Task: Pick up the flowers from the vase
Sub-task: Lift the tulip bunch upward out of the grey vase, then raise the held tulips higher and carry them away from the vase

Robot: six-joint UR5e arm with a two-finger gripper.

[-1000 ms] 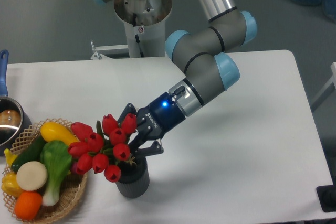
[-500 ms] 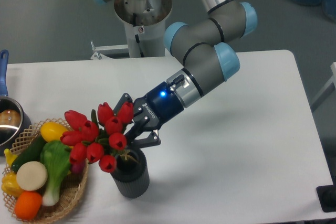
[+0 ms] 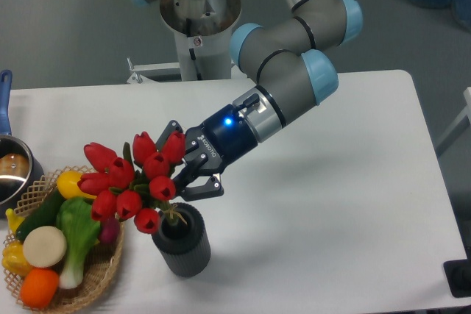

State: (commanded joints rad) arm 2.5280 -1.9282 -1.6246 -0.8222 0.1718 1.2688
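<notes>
White table (image 3: 331, 204) | fingers (image 3: 193, 169) clamped around flowers (image 3: 132, 182) | stems in vase (image 3: 182, 243)

About ten tulip buds (image 3: 136, 182), one vase (image 3: 182, 243)

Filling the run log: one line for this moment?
pincer: holding red tulip bunch | stems in ribbed dark grey vase | vase on white table

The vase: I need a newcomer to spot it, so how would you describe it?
On the white table, look near the front edge, just right of the wicker basket of toy vegetables. The vase is the short, dark grey ribbed cylinder below the end effector, with red flowers above its mouth.
</notes>
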